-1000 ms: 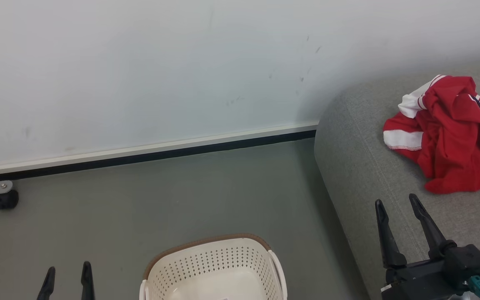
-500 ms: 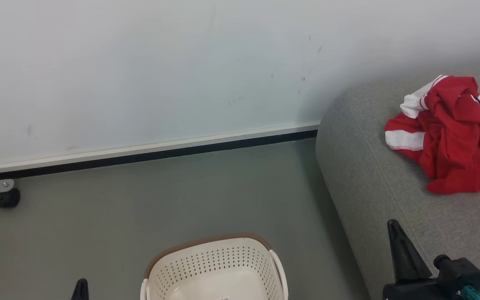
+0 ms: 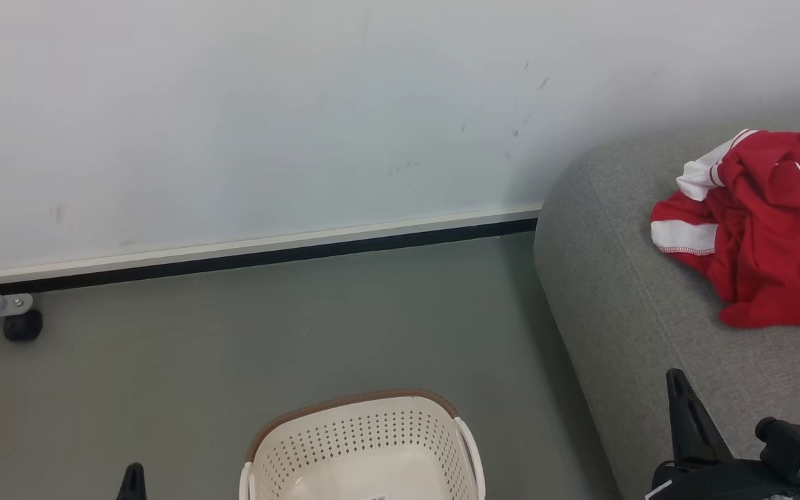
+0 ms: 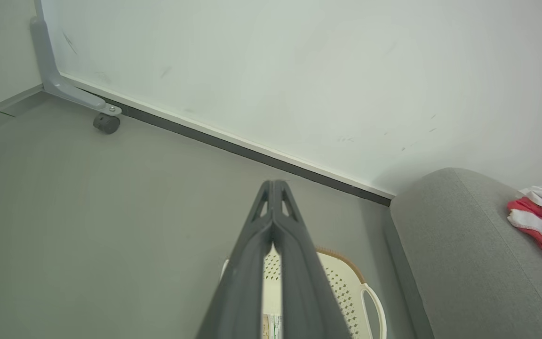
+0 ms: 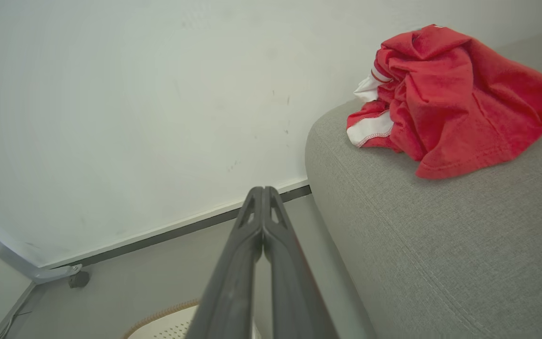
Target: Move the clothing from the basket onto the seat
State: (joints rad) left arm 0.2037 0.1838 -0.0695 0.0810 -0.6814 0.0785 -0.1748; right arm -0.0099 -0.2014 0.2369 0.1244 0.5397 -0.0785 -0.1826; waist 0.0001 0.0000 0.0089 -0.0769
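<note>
At 7 o'clock in the head view, the left gripper [image 3: 134, 480] with its long dark fingers shows as one tip at the bottom edge. The right gripper [image 3: 678, 380] stands at 5 o'clock, over the near edge of the seat. Both have their jaws clenched, finger against finger, with nothing between them; each wrist view shows the two fingers meeting at the tip. I judge that they are held low and closed because there is nothing for them to carry.

Between them, at 6 o'clock, the cream plastic laundry basket [image 3: 362, 436] with perforated sides and brown rim trim stands upright on the grey floor [image 3: 233, 347]. The part of its bottom that shows is bare, except for a small label; no cloth lies there. Its nearest part is cut off, so I cannot tell about that part.

At 4 o'clock rises the large grey fabric seat [image 3: 636, 326] with rounded edges, near the basket but apart from it. On its top, at 3 o'clock, lies the clothing [image 3: 768, 236], soft red sports cloth with white trim, in a crumpled heap. It rests back from the rounded edge, so it probably will not slide off. Whether the heap is one garment or two, I cannot tell.

Farthest is the white wall [image 3: 268, 125]. At 9 o'clock, a black castor wheel [image 3: 23, 325] stands under it.
</note>
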